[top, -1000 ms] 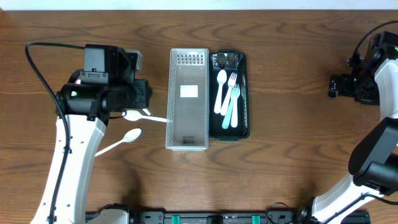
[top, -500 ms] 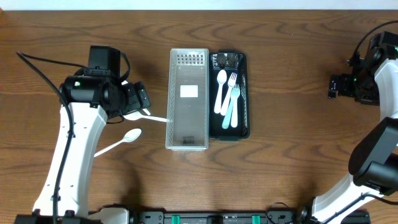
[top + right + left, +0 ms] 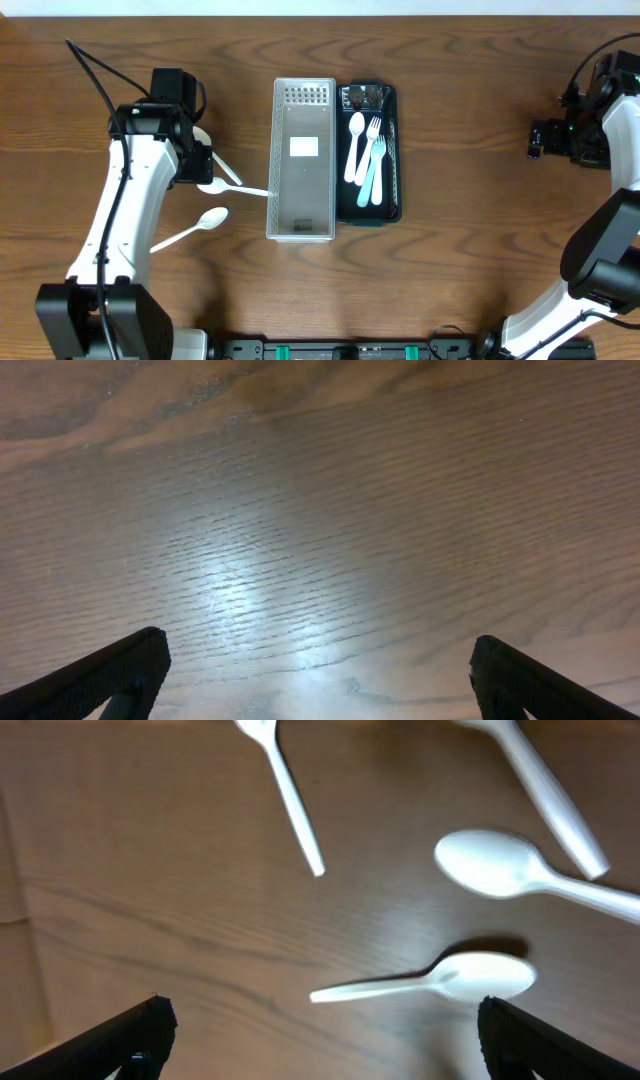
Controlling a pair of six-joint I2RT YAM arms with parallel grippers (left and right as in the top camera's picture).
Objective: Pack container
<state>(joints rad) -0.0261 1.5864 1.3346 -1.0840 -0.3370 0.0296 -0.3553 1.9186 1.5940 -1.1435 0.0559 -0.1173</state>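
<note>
While the dark container point(image 3: 397, 170) lies near the middle of the worktop point(image 3: 470, 250), closer to its far edge, it holds a white spoon point(image 3: 355, 140), a white fork point(image 3: 373, 130) and a pale blue piece point(image 3: 371, 185) whose head is hard to make out; something dark and shiny at its far end cannot be identified. A translucent tray point(image 3: 303, 200) lies against the container's left side, long edge to long edge. Left of the tray two loose spoons rest on the wood: the near spoon point(image 3: 205, 220) lies free, the far spoon point(image 3: 218, 186) has its bowl partly hidden under the left arm and its handle reaches the tray's wall. The left gripper point(image 3: 320, 1030) hovers over these with its fingers spread wide and nothing between them; two further white handles are cut off at the top of the left wrist view. By the right edge the right gripper point(image 3: 315, 670) is likewise spread wide over bare wood
</note>
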